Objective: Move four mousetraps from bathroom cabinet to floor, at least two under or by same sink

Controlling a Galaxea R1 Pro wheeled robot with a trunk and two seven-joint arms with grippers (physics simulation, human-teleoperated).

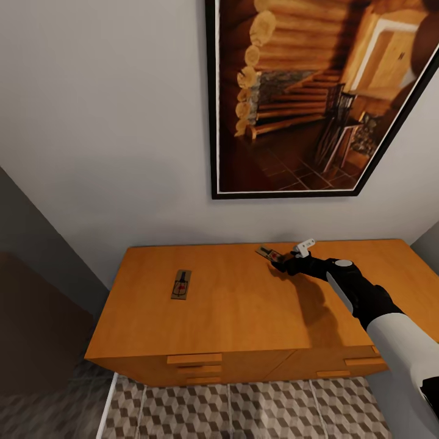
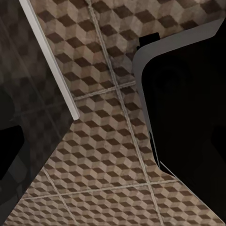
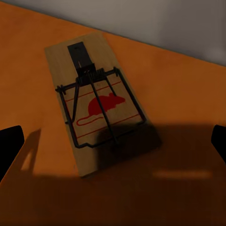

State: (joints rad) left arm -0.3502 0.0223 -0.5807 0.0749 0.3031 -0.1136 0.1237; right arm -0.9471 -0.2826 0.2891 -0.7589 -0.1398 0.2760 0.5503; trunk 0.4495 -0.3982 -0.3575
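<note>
The right gripper (image 1: 291, 256) hovers over the back part of the cabinet (image 1: 244, 305) top, with its fingers spread wide apart and holding nothing. Between the two dark fingertips (image 3: 10, 146), in the right wrist view, a mousetrap (image 3: 96, 106) lies flat on the orange wood, close to the grey wall. It is a pale wooden board with a dark wire frame, and a red mouse drawing with red lines is printed on it; I can read no words there. In the head view this mousetrap (image 1: 269, 252) is just beside the gripper. A second mousetrap (image 1: 181, 284) lies well apart, on the left part of the same top. Above hangs a framed picture (image 1: 317, 97) of a log house interior. The bathroom floor (image 1: 244, 411) with cube pattern is in front of the cabinet drawers. For the left gripper, I cannot tell its state.
</note>
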